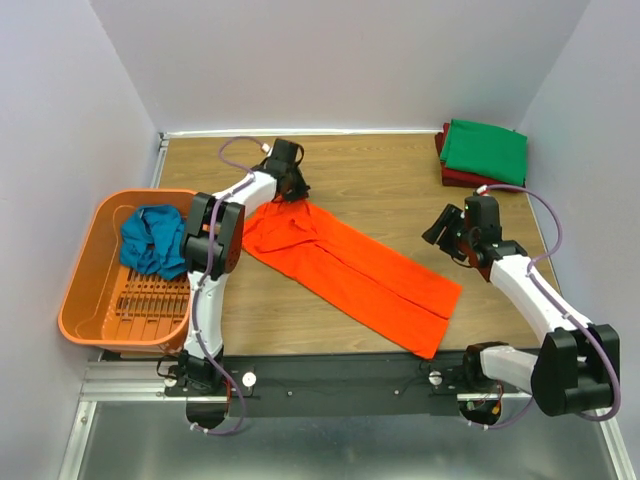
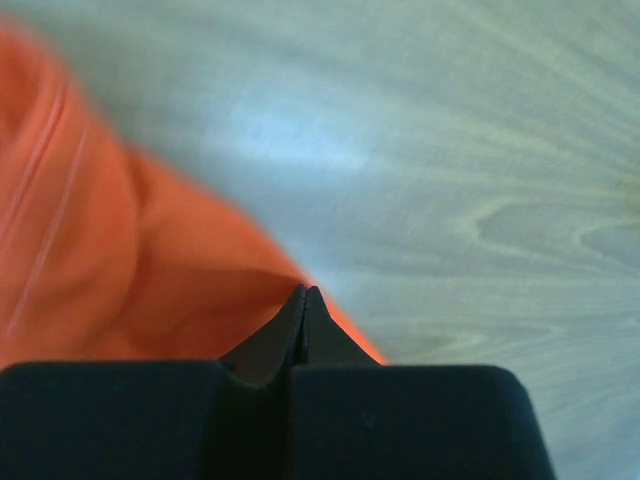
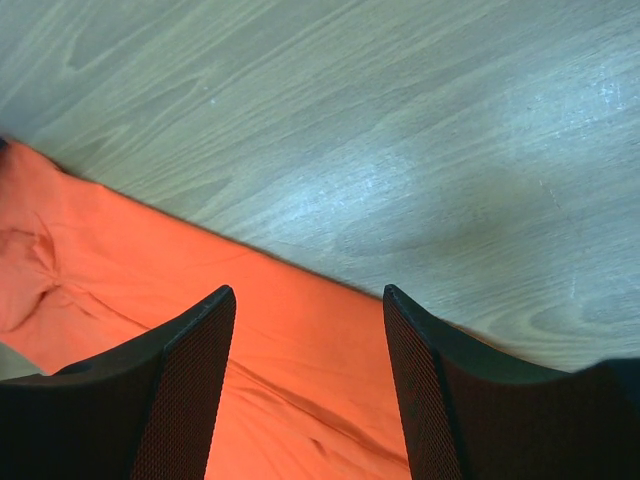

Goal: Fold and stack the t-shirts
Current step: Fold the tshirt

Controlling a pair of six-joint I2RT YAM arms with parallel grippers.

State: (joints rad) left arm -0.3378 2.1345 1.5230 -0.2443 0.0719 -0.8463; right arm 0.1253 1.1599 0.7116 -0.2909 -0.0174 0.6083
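So, orange shirt (image 1: 350, 265): stretched out as a long strip slantwise across the desk (image 1: 380, 170), probably halved lengthwise, ready for the short folds.
Left claw (image 1: 293, 185): fingers together at the strip's far-left end, looks clamped on a corner, likely to pin or tug it taut.
Right claw (image 1: 441, 228): jaws apart, hovering over the strip's far edge, holding nothing, probably lining up a grab.
Stack: green shirt (image 1: 485, 150) on dark red shirt (image 1: 462, 179), far-right corner, likely the drop spot.
Basket (image 1: 85, 290): teal shirt (image 1: 152, 240) bunched inside, waiting.
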